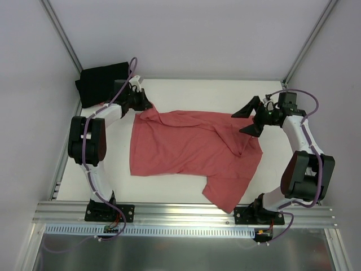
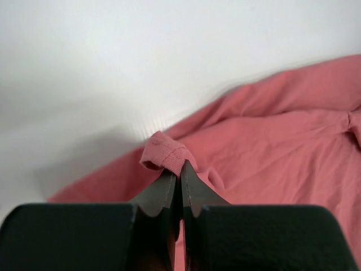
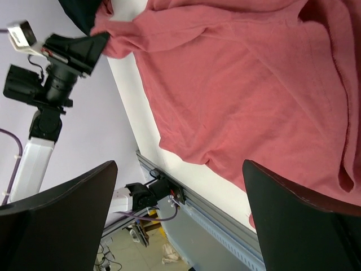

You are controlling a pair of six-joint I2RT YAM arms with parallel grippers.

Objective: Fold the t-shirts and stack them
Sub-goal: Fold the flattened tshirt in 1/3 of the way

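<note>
I have left jaws clamped on the red shirt (image 1: 192, 149) by its edge | right jaws apart, empty, cloth beneath them | black shirt (image 1: 101, 83) beyond left jaws | risk: thin pinch slips if I drag, bunching cloth

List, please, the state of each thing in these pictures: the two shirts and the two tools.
red t-shirt: unfolded, spread out with wrinkles, one edge pinched and lifted.
black t-shirt: a compact bundle in the far left corner, apparently folded, not held.
left tool: shut on the red t-shirt's edge.
right tool: open, holding nothing, near the red t-shirt's right end.
</note>
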